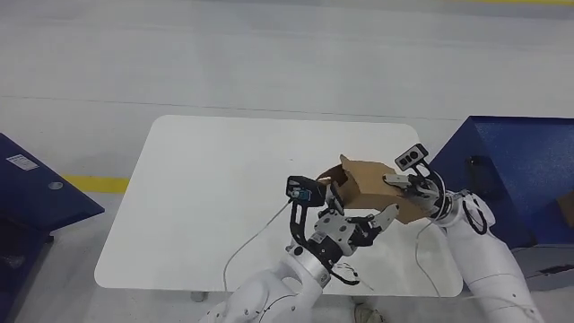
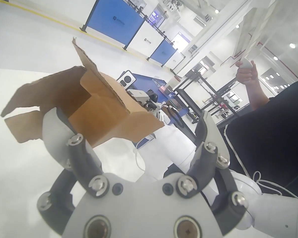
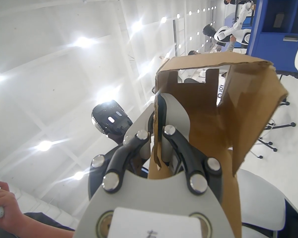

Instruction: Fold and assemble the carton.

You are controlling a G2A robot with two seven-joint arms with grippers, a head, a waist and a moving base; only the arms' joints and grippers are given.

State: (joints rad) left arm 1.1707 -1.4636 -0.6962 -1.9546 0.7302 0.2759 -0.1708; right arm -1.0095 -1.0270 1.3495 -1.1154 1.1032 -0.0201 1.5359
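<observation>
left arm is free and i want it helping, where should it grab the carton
Probably the wall opposite the one the right gripper pinches. The carton is half open, with its open end facing the left gripper, whose jaws stand wide apart. Come in from that open end, one finger inside the wall and one outside.

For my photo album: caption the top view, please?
Right gripper pinches the half-folded carton over a white table; open left gripper hovers beside it.

Right gripper [image 3: 159, 118] pinches a carton [image 3: 241, 105] wall — flaps seemingly unfolded.
</observation>
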